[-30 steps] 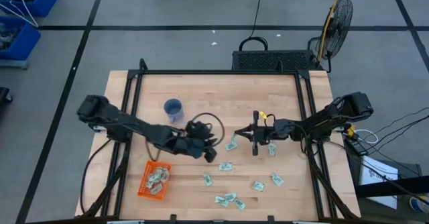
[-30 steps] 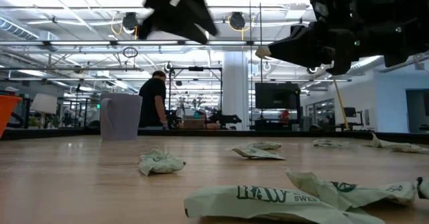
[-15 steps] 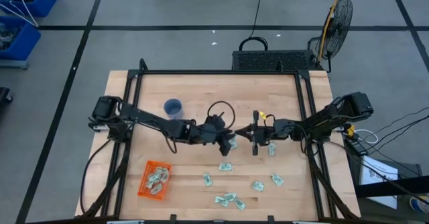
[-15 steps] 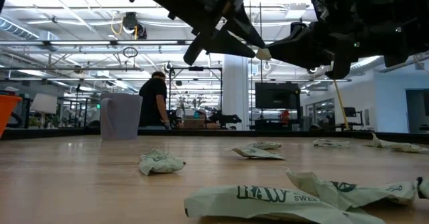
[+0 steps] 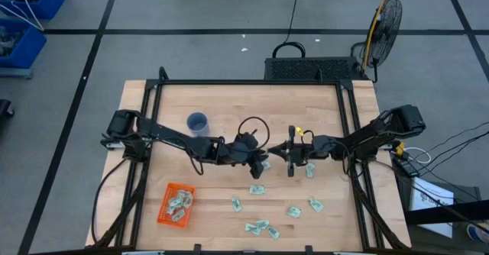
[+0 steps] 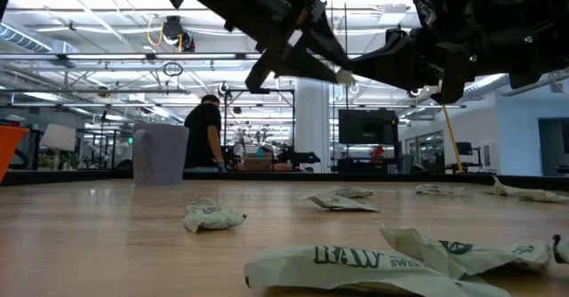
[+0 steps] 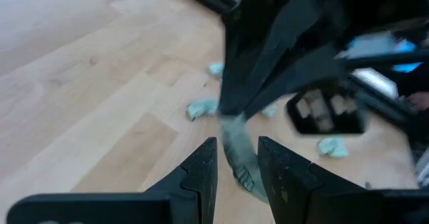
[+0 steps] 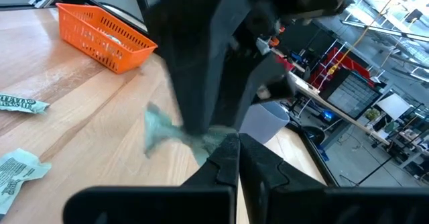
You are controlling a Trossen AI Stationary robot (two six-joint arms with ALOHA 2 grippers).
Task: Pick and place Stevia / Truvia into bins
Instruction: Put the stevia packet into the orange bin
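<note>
Above the table's middle, my right gripper is shut on one pale green Stevia sachet. My left gripper faces it from the table's left and is open, one finger on each side of that sachet. In the low view the sachet's pale tip shows between the two grippers, high above the wood. Several more sachets lie flat on the table nearer the front. The orange bin stands at the front left with several sachets inside. My right gripper pinches one end of the sachet between its two fingertips. The fingers lie level and come from the table's right. The sachet is lifted clear and sticks out past the fingertips toward my left gripper. My left gripper: whether its fingers touch the sachet, I cannot tell.
A blue cup stands at the far left of the table. Loose sachets are scattered over the front right. A person stands in the room beyond the far edge. Bare wood lies along the far side.
My left gripper has swung from the front left toward the table's right and far side, up to my right gripper, and its fingers now stand around the held sachet. Over the last half second it has barely moved. My right gripper has kept its place and stayed shut.
</note>
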